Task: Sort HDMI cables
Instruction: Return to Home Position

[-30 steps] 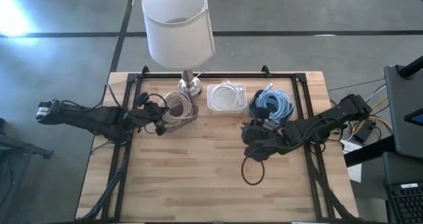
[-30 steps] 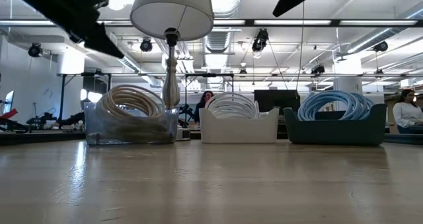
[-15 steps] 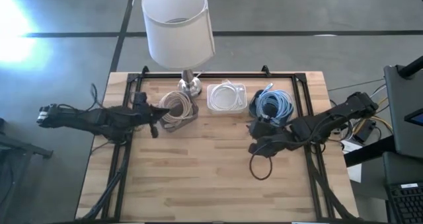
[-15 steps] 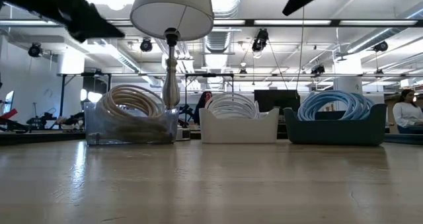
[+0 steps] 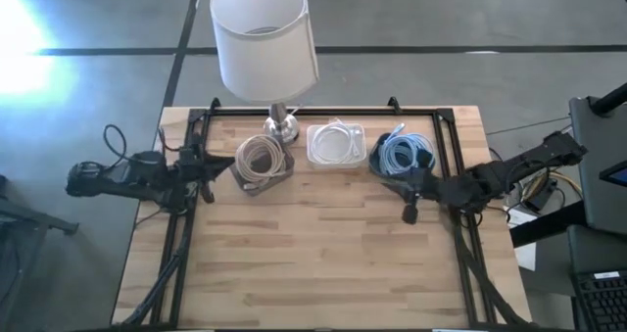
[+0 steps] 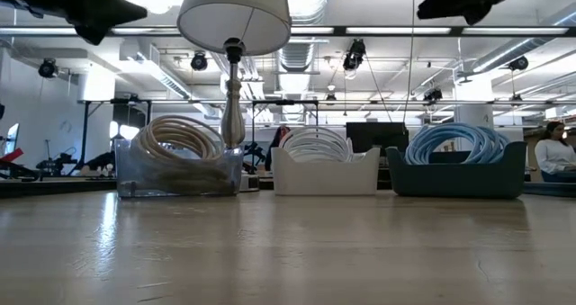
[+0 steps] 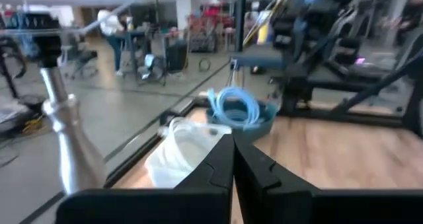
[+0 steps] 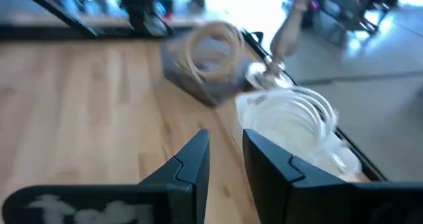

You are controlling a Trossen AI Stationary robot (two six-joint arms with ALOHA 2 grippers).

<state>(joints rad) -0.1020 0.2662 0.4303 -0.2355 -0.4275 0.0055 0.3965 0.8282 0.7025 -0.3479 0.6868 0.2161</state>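
Beige cables (image 5: 260, 159) lay coiled in the clear bin (image 6: 180, 181), white cables (image 5: 335, 142) in the white bin (image 6: 324, 177), blue cables (image 5: 402, 154) in the dark bin (image 6: 454, 179), rear of tabletop (image 5: 294, 263). Left hand (image 7: 232, 139) pressed together beside the clear bin; right hand (image 8: 225, 135) slightly spread beside the dark bin.

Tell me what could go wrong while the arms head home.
The beige cables and blue cables rise above their bins' rims; a knock might spill a coil.
The left pincer, shut, sits close beside the clear bin and the lamp; a wide swing might clip either.
The right pincer hangs near the dark bin and could snag a cable end.
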